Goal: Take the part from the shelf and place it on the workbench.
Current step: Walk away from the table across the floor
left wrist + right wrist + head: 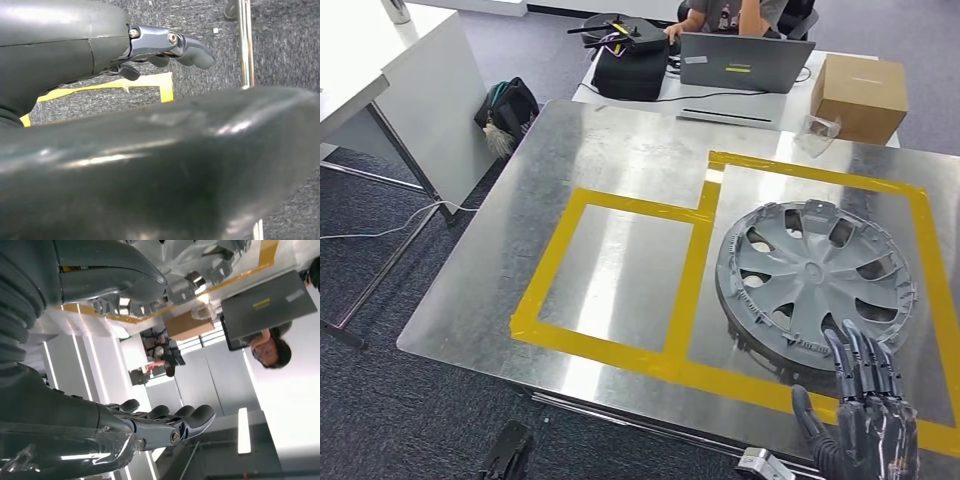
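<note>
Head view, part: a grey wheel cover lies flat on the metal workbench, inside the right-hand of two rectangles marked in yellow tape.
Head view, right hand: the right hand stands at the near edge of the bench, fingers straight and close together, holding nothing; the fingertips sit just at the cover's near rim, and contact cannot be told.
Head view, surroundings: behind the bench are a cardboard box, a grey laptop, a black bag and a seated person.
Left wrist view, left hand: the left hand hangs above grey carpet, fingers extended with nothing between them.
Right wrist view, right hand: the fingers lie straight, side by side and empty; the cover's ribbed underside shows beyond, along with the laptop.
</note>
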